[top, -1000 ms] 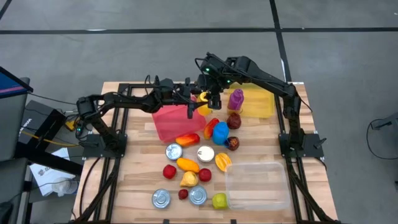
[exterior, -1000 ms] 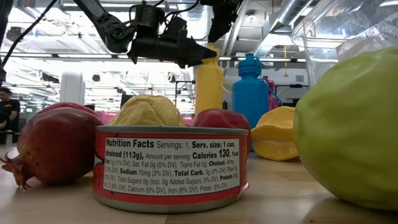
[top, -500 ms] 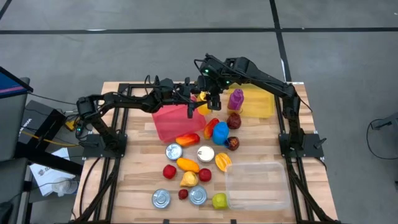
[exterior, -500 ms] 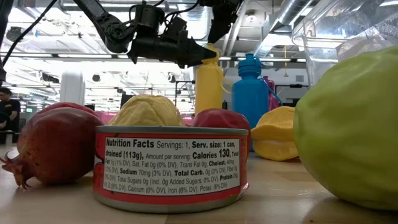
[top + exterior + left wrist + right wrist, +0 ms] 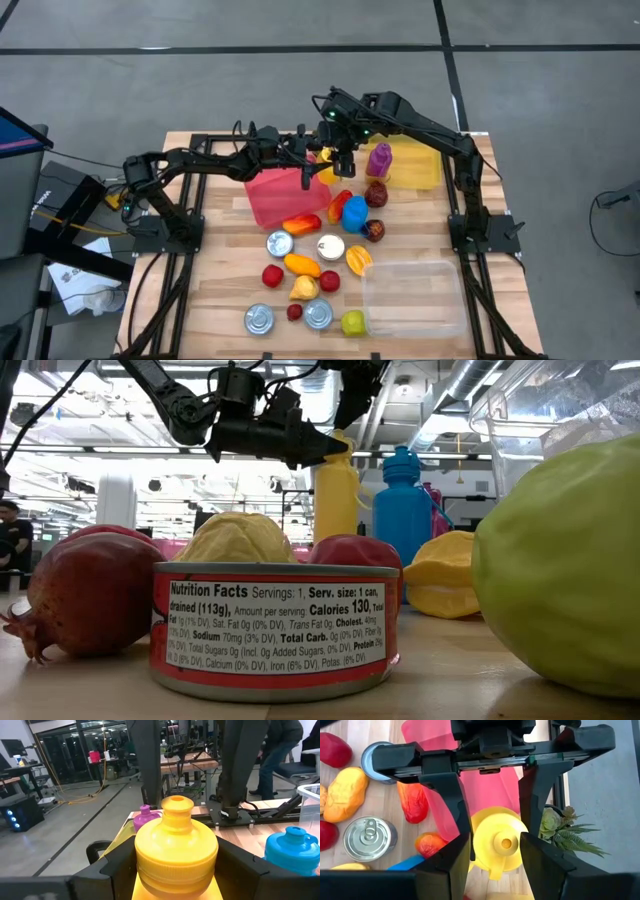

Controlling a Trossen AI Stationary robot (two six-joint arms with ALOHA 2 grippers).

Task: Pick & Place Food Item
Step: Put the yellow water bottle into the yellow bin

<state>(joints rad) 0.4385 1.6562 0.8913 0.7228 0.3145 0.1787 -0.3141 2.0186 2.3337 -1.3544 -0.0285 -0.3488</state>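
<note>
A yellow bottle (image 5: 326,163) stands upright over the far right corner of a pink sheet (image 5: 275,195). My left gripper (image 5: 314,160) reaches in level from the table's left and is shut on the bottle just under its cap (image 5: 175,845). My right gripper (image 5: 495,842) slants down from above. Its open fingers stand close on either side of the cap (image 5: 500,837). In the low view the bottle (image 5: 335,495) is upright, and a red fruit (image 5: 355,555) hides its bottom. My left gripper pinches the bottle's neck (image 5: 175,885), right under the wide cap, between its two fingers (image 5: 112,870). The fingers come level from the table's left and lie across the upright bottle. My right gripper's fingers (image 5: 457,852) flank the cap from above; I cannot tell whether they touch it.
A purple bottle (image 5: 379,160) and a yellow bin (image 5: 420,165) stand at the far right. A blue bottle (image 5: 354,213), fruits and cans (image 5: 279,243) crowd the table's middle and near side. A clear tub (image 5: 415,295) sits near right. A leafy plant is past the rail at the table's far edge, beyond the pink sheet.
</note>
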